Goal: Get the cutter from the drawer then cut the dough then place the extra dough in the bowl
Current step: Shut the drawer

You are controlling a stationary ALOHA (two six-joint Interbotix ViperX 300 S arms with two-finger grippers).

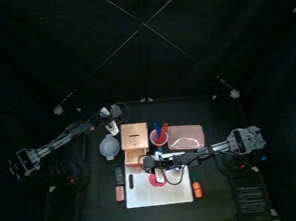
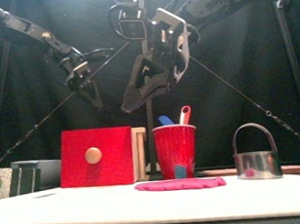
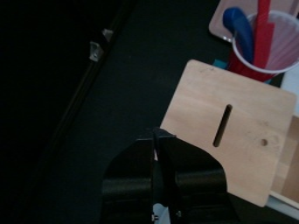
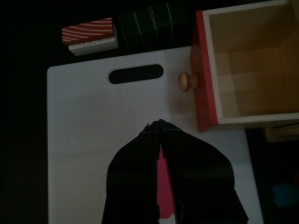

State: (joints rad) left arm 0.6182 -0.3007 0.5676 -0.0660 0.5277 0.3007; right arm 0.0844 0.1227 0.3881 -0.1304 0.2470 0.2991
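Right gripper (image 4: 159,129) jaws pressed together above dough (image 2: 181,184); left gripper (image 3: 156,144) likewise, over wooden box (image 3: 251,105). Risk: descending closed squashes dough, grabs nothing.

- No letters, numbers, brand marks or signs could be read in any of the views.
- The wooden box (image 2: 98,157), the red cup (image 2: 175,149), the cutter (image 2: 255,160) and the white cutting board (image 4: 105,122) showed no legible marking.

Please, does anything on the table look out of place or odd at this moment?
Only the drawer stands out: it is pulled out and empty. The cutter stands upright outside it. Nothing looks spilled or damaged.
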